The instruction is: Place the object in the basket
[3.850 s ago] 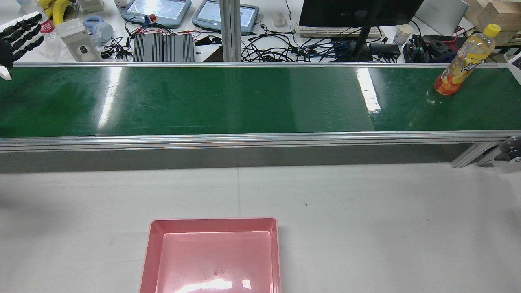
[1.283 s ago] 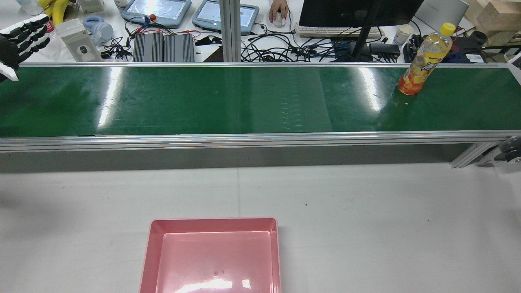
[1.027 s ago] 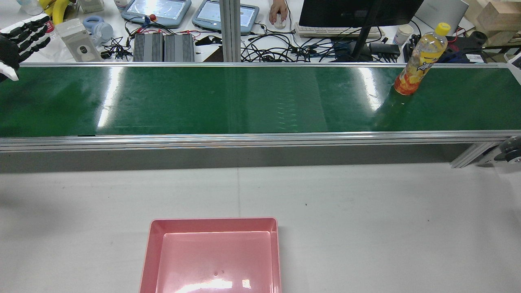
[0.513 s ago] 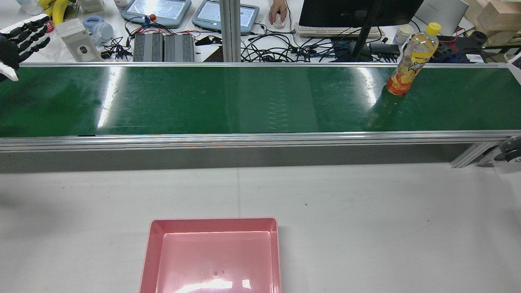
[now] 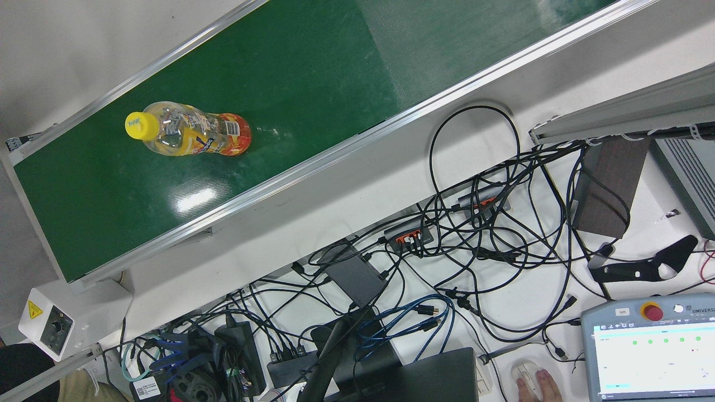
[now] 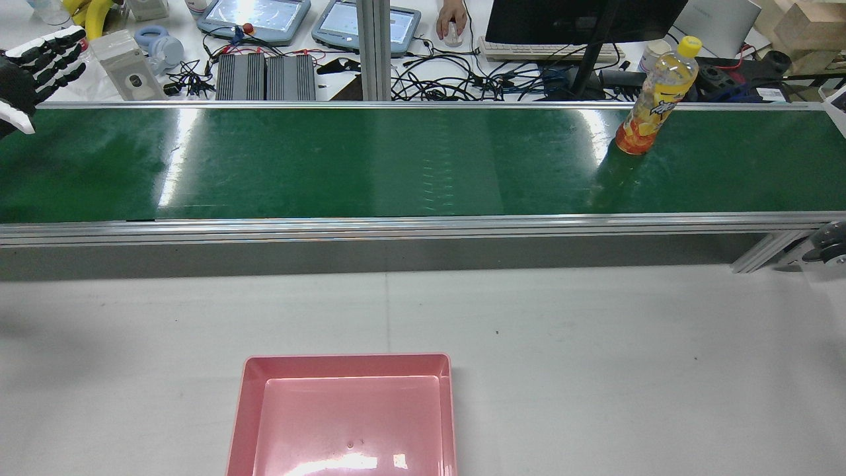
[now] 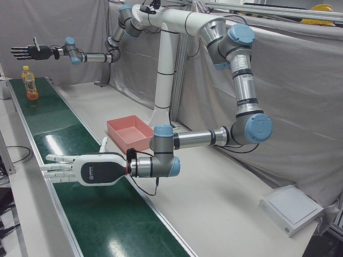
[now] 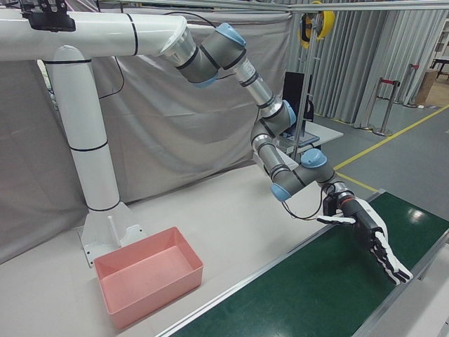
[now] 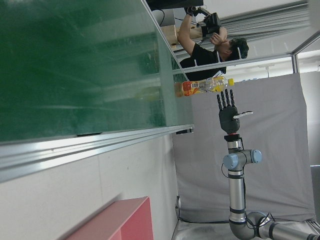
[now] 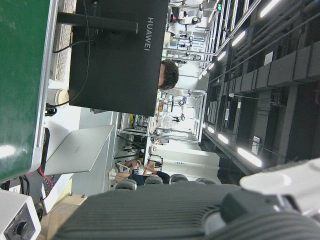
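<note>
An orange-drink bottle (image 6: 652,99) with a yellow cap stands upright on the green conveyor belt (image 6: 330,165), toward its right end in the rear view. It also shows in the front view as the bottle (image 5: 190,137). My right hand (image 7: 29,52) hovers open, fingers spread, in the air to the right of the bottle (image 7: 30,84) without touching it. My left hand (image 6: 30,69) is open and flat over the belt's far left end, far from the bottle; it is the near hand (image 7: 80,168) in the left-front view. The pink basket (image 6: 344,360) sits empty on the white table.
Behind the belt lies a cluttered desk with cables (image 6: 462,79), teach pendants (image 6: 254,16), a monitor (image 6: 581,20) and a person's hand on a mouse (image 6: 453,20). A white control box (image 5: 47,324) sits at the belt's end. The white pedestal (image 8: 91,161) stands behind the basket (image 8: 112,270).
The bottle has ridden the belt steadily to the left in the rear view. My left hand has barely shifted. A person's hand came to rest on the mouse.
</note>
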`<state>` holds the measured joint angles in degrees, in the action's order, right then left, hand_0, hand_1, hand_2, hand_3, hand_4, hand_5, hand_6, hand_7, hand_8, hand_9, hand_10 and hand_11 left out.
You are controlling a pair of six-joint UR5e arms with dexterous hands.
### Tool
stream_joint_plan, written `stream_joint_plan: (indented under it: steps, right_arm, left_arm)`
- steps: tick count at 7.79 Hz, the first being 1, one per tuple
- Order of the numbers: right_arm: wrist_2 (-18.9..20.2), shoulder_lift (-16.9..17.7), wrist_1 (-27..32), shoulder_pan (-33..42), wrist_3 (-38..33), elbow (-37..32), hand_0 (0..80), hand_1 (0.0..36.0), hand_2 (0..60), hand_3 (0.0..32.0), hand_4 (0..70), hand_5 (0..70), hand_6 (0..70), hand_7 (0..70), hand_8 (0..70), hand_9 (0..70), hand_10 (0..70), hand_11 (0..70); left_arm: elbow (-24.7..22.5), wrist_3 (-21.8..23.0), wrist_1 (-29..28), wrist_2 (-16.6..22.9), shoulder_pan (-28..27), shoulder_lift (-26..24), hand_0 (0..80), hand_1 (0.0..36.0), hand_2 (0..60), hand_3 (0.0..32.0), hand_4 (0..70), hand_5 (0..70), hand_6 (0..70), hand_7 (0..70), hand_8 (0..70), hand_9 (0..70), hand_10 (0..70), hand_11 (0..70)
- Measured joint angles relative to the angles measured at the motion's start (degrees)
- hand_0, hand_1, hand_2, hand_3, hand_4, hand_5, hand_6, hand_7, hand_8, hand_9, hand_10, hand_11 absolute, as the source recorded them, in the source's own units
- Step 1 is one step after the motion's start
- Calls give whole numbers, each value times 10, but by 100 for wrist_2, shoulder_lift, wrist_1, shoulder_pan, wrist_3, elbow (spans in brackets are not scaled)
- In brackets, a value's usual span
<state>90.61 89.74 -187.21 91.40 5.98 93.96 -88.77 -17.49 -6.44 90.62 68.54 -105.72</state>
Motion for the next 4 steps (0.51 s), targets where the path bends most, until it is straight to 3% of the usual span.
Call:
stream_joint_plan:
  steps: [4]
  right_arm:
    - [0, 0, 0, 0, 0, 0, 0, 0, 0, 0, 0, 0, 0, 0, 0, 0, 0, 0]
  left_arm:
    - [8, 4, 2, 2, -5, 7, 557, 22, 0, 0, 108, 85, 0, 0, 0, 0, 18, 40]
